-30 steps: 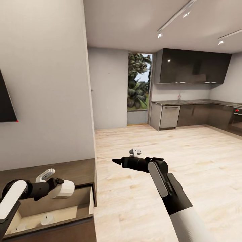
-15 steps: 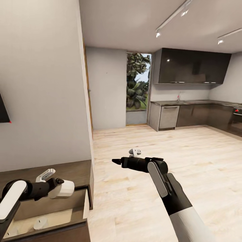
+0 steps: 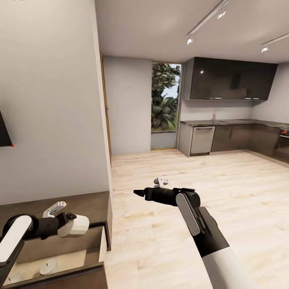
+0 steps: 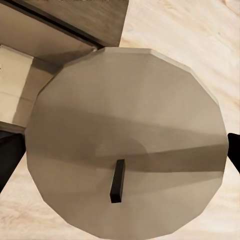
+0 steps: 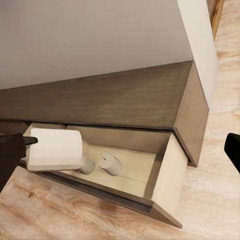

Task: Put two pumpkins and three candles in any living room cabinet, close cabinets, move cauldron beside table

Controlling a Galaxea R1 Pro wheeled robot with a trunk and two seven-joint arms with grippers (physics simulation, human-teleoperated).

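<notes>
My left gripper point(image 3: 71, 224) is shut on a cream-white candle point(image 3: 80, 225), held just above the open drawer point(image 3: 70, 257) of the dark brown cabinet point(image 3: 86, 204) at the lower left. The left wrist view looks onto the candle's point(image 4: 125, 115) flat top and black wick, with a finger at each side. Two more candles lie on the pale drawer floor, one point(image 5: 111, 163) beside the other point(image 5: 88, 166); one candle point(image 3: 47, 266) is also in the head view. My right gripper point(image 3: 140, 193) hovers over the floor right of the cabinet, open and empty. No pumpkins, cauldron or table are in view.
A white wall point(image 3: 52, 120) rises behind the cabinet, with a dark screen corner point(image 3: 4, 132) at the left edge. Pale wood floor point(image 3: 208, 180) runs back to a grey kitchen point(image 3: 233, 136) and a tall window point(image 3: 164, 100).
The whole picture slid slightly left over the last second, so the camera moved. Both arms keep their pose and the candle stays in my left gripper.
</notes>
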